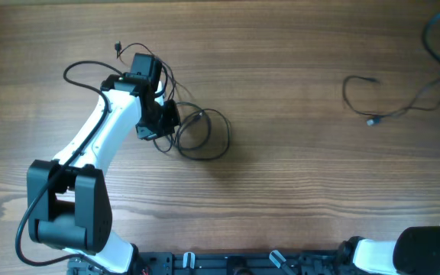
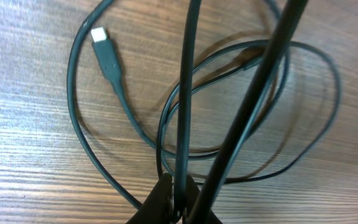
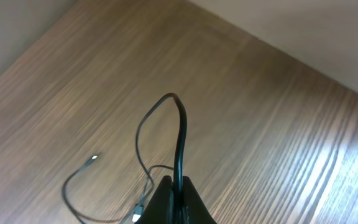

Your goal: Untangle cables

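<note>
A tangle of thin black cables lies in loose loops left of the table's middle. My left gripper is at the tangle's left edge. In the left wrist view it is shut on two thin strands that rise from the loops. A plug end lies flat beside them. A separate thin cable lies at the far right and runs up toward the right edge. My right gripper is shut on that cable and holds it above the table. Its plug ends rest on the wood.
The wooden table fills the view. A thicker black cable of the left arm arcs at the upper left. The right arm's base sits at the front right corner. A pale wall edge shows beyond the table.
</note>
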Controlling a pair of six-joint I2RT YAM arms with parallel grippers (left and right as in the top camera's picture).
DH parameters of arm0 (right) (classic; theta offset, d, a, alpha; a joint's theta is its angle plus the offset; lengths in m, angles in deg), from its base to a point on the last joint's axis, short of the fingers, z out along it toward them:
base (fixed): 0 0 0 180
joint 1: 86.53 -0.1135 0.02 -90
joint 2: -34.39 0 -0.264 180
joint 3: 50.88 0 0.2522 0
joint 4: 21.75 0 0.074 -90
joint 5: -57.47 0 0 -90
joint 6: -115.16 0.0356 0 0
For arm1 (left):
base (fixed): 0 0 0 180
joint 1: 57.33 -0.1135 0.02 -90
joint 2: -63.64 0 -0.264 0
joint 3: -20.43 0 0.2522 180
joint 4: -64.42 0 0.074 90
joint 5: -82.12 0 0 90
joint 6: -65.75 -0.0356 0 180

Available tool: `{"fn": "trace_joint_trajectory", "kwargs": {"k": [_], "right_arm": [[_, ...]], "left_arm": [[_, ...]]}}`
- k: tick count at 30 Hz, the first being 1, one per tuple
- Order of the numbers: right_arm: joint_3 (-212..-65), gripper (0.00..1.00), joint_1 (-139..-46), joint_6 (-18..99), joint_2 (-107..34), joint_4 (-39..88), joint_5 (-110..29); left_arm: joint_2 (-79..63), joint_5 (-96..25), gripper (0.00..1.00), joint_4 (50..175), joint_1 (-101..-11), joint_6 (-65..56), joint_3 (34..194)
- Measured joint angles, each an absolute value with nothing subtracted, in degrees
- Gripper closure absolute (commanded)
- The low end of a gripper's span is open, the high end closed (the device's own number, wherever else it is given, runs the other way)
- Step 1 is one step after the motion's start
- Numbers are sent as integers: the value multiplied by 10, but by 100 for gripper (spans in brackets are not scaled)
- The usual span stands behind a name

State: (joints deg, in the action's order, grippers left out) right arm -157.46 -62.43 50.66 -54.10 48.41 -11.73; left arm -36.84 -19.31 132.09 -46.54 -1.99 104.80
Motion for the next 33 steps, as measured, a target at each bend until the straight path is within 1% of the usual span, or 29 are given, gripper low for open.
{"fn": "trace_joint_trajectory", "kwargs": {"k": [4, 6, 13, 14, 15, 16, 17, 18, 25, 27, 30, 31, 33], "right_arm": [[-1575, 96, -570, 515, -541, 487, -170], [-1575, 96, -557, 515, -541, 497, -196], [-1574, 96, -557, 515, -562, 560, -220], [-1574, 89, -557, 515, -569, 561, -220], [-1574, 60, -557, 515, -576, 563, -220], [-1573, 33, -557, 514, -582, 563, -221], [-1573, 14, -557, 519, -588, 563, -224], [-1572, 11, -557, 519, -594, 563, -226], [-1572, 11, -557, 519, -640, 579, -259], [-1572, 7, -557, 516, -652, 582, -274], [-1571, 5, -557, 484, -665, 583, -315], [-1571, 5, -557, 464, -667, 583, -339], [-1570, 6, -557, 416, -667, 587, -400]], "left_arm": [[-368, -193, 92, 1315, -465, -20, 1028], [-368, -193, 92, 1310, -465, -20, 1022], [-368, -193, 92, 1308, -465, -20, 1020], [-368, -193, 92, 1308, -465, -20, 1020], [-368, -193, 92, 1308, -465, -20, 1020], [-368, -193, 92, 1308, -465, -20, 1020], [-368, -193, 92, 1308, -465, -20, 1020], [-368, -193, 92, 1307, -465, -20, 1020], [-368, -193, 92, 1304, -465, -20, 1020], [-368, -193, 92, 1304, -465, -20, 1020], [-368, -193, 92, 1304, -465, -20, 1020], [-368, -193, 95, 1303, -465, -20, 1020], [-368, -197, 96, 1299, -465, -19, 1020]]}}
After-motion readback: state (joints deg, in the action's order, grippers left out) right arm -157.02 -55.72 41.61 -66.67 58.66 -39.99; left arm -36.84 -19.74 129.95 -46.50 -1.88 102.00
